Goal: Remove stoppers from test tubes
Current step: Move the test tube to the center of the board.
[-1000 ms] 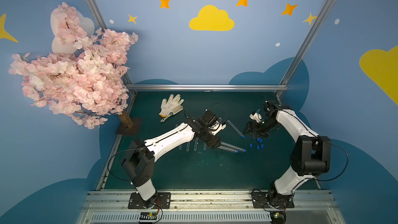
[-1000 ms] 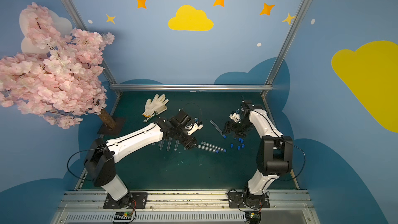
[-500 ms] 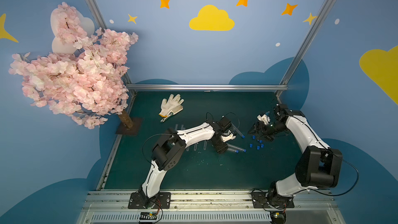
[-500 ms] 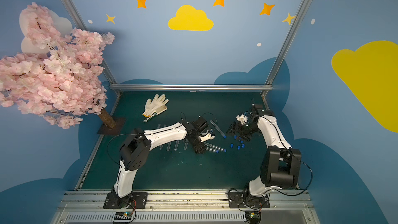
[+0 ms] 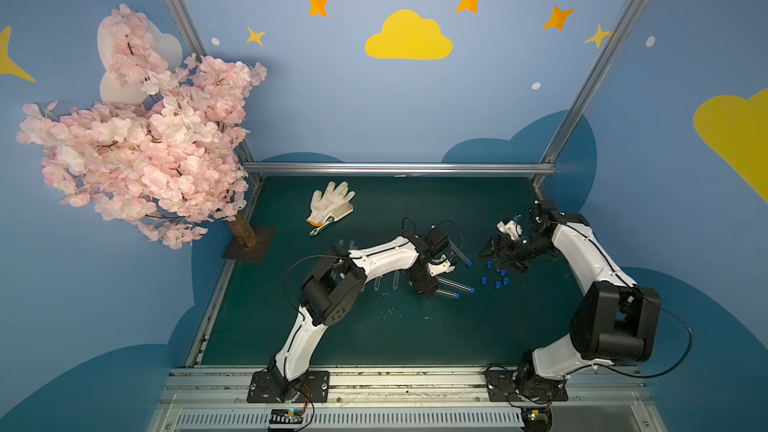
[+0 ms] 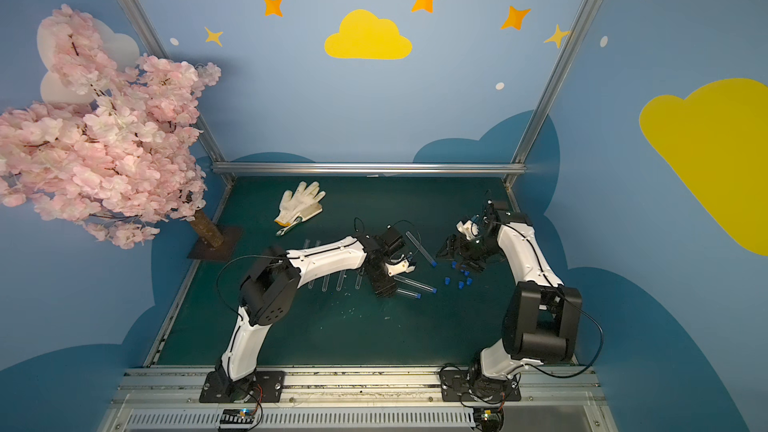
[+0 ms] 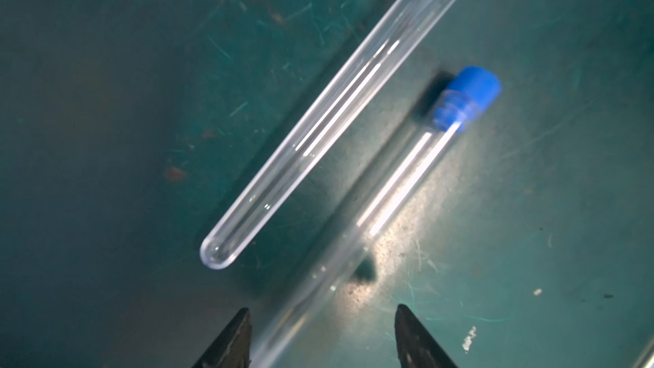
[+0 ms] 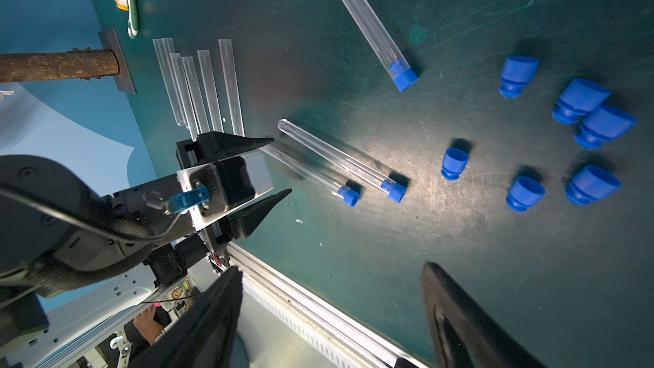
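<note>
I have the left gripper (image 7: pixel 322 307) low over the mat (image 7: pixel 106 136), jaws spread to either side of the rounded end of a capped test tube (image 7: pixel 389 200), not yet clamped. Taking it at that end should leave its blue stopper (image 7: pixel 470 95) free for the other arm. A second capped tube (image 7: pixel 318 129) lies just beside it, and a third capped tube (image 8: pixel 364 15) lies apart. The right gripper (image 8: pixel 332 266) hangs released and empty near six loose stoppers (image 8: pixel 523 192). The bare tubes (image 8: pixel 208 90) lie in a row off to the side.
</note>
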Robot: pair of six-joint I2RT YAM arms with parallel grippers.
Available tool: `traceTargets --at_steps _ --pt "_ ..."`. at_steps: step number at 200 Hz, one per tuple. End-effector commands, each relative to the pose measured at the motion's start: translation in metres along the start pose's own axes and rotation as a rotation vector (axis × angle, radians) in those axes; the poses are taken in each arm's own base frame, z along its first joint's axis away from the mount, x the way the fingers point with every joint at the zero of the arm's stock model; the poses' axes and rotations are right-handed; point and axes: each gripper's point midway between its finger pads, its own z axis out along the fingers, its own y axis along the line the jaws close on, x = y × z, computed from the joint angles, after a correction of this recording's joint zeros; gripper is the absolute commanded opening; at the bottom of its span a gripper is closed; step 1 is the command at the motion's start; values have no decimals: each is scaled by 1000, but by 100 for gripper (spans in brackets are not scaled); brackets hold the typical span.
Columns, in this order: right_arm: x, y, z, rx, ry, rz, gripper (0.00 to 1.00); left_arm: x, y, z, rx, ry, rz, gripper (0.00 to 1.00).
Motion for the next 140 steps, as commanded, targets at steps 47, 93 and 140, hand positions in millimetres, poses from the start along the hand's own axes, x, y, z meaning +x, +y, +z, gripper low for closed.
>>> traceTargets --at_steps 47,93,140 --pt "-4 -5 -2 -21 -9 15 80 16 -10 9 37 70 41 54" --pt "-6 -12 -6 -38 -29 43 80 27 -34 17 42 111 80 38" --pt "-9 -17 -13 -53 -54 59 79 43 -60 19 40 150 91 29"
